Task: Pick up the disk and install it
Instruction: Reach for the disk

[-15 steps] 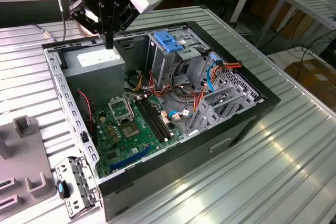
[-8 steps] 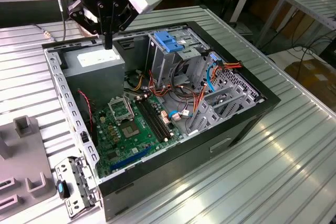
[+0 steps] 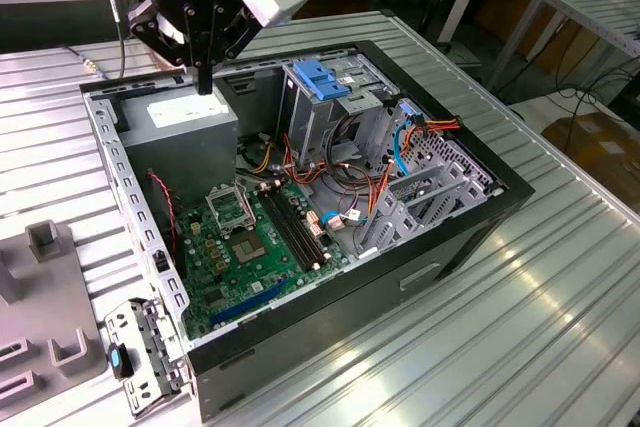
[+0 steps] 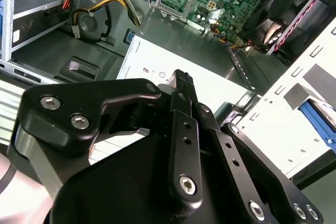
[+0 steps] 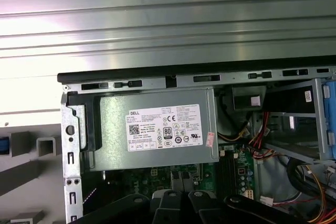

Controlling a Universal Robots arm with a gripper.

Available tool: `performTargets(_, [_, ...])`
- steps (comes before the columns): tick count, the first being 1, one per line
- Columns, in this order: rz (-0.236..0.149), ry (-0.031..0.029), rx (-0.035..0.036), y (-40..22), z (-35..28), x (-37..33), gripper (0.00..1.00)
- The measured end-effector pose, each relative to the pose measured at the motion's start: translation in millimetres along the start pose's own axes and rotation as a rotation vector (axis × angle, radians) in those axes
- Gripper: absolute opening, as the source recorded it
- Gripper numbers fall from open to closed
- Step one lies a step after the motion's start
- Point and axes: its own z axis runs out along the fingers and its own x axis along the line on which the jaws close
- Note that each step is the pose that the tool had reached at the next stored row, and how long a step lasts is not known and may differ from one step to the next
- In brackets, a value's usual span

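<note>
In the exterior view my gripper [image 3: 205,85] hangs over the back left corner of the open computer case [image 3: 455,237]. It points straight down at the grey metal box with a white sticker [image 3: 185,112]. Its black fingers [image 4: 182,80] are pressed together with nothing between them, a short way above that sticker [image 5: 164,127]. The disk is out of view. The tall metal drive cage with its light-blue latch [image 3: 322,79] stands to the exterior view's right of the gripper.
The green motherboard [image 3: 250,247] lies on the case floor, with red, orange and yellow cables [image 3: 385,162] beside the cage. A grey fixture [image 3: 45,297] and a perforated metal bracket with a small blue part [image 3: 120,357] sit outside the case at the exterior view's left. The ribbed metal table [image 3: 520,327] surrounds everything.
</note>
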Motion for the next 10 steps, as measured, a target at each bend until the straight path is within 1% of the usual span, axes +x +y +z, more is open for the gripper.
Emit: performTargets(10, [0.0,0.0003,0.0001,-0.1,0.0,1.6,0.11])
